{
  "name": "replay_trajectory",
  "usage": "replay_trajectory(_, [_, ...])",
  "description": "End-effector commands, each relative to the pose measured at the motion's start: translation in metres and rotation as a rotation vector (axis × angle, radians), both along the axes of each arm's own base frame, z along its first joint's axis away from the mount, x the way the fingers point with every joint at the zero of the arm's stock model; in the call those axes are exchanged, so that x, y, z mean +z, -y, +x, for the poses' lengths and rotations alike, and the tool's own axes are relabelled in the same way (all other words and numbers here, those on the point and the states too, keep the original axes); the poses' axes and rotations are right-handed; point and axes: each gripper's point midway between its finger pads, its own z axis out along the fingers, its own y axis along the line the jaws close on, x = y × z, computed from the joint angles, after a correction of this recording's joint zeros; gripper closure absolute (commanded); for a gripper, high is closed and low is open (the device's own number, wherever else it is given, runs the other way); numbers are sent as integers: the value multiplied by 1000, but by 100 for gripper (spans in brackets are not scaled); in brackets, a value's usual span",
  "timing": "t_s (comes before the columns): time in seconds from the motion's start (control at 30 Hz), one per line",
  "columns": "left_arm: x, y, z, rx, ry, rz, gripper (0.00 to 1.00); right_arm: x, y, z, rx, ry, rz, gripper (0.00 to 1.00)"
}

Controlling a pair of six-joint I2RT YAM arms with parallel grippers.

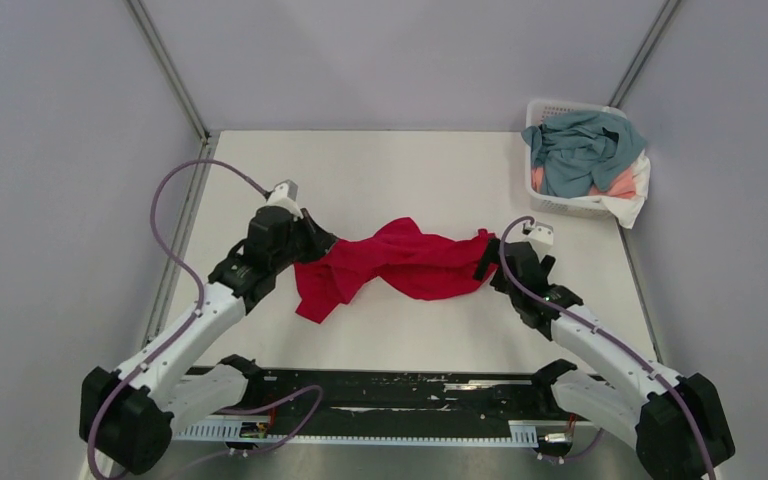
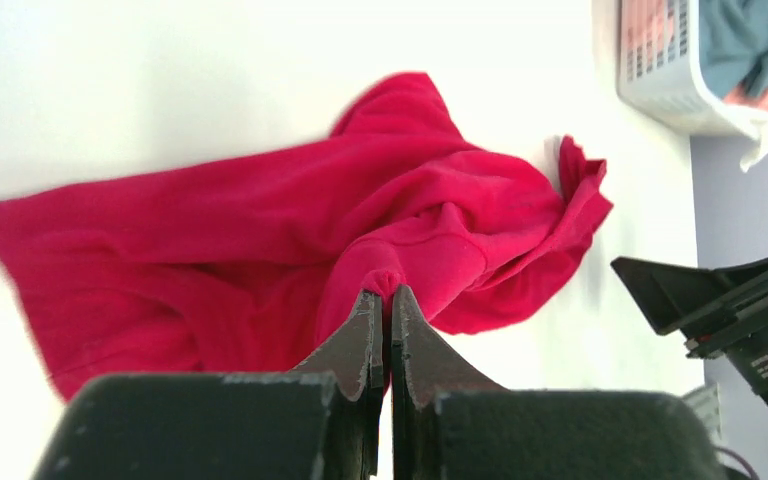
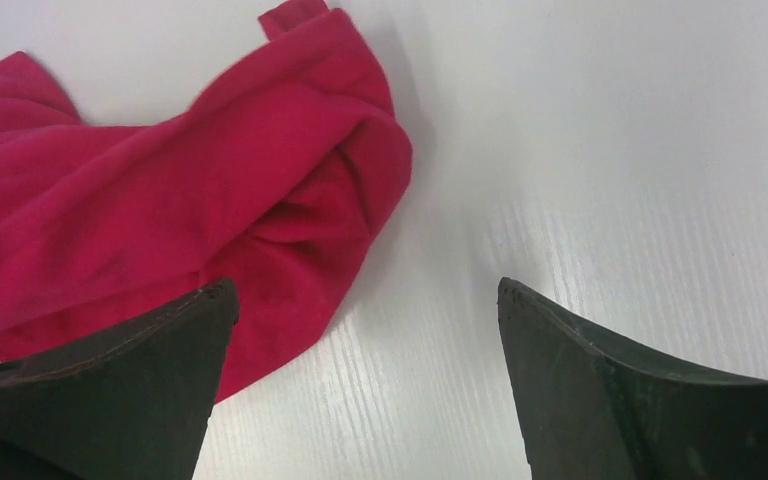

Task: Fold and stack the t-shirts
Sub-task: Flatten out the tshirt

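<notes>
The bright red soft-cloth t-shirt [image 1: 400, 262] lies crumpled mid-table, strung L-to-R betw. the two arms, w/ one lobe drooping toward the near edge on the L side. L gripper [image 2: 385, 296]: jaws pressed tight together, pinching a small bunched fold at the shirt's L end. R gripper [image 3: 365, 285]: jaws spread wide, nothing betw. them, holding nothing. One finger is over the shirt's R-end hem, the other over bare top. The tips don't touch down.

The white tabletop [image 1: 410, 170] is bare from the shirt back to the far edge, and fwd to the black rail [image 1: 380, 395] along the near edge. The white plastic lattice basket [image 1: 558, 205] sits in the far-R corner, well apart from the red shirt. In it, the teal-grey shirt [image 1: 580, 150] is on top, the salmon-pink shirt [image 1: 620, 185] under it, and the white shirt [image 1: 635, 207] spills over the R rim.
</notes>
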Motion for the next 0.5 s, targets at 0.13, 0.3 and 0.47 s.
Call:
replay_trajectory(0.13, [11,-58,-21,244,66,51,100,7,-12,17,-34,-16,54,0])
replay_trajectory(0.3, [10,-68,-29,279,70,54,100,-9,-27,26,6,-78,65,3])
replay_trajectory(0.47, [4,-73,-32,299,53,68,100,-26,-48,33,82,-154,85,11])
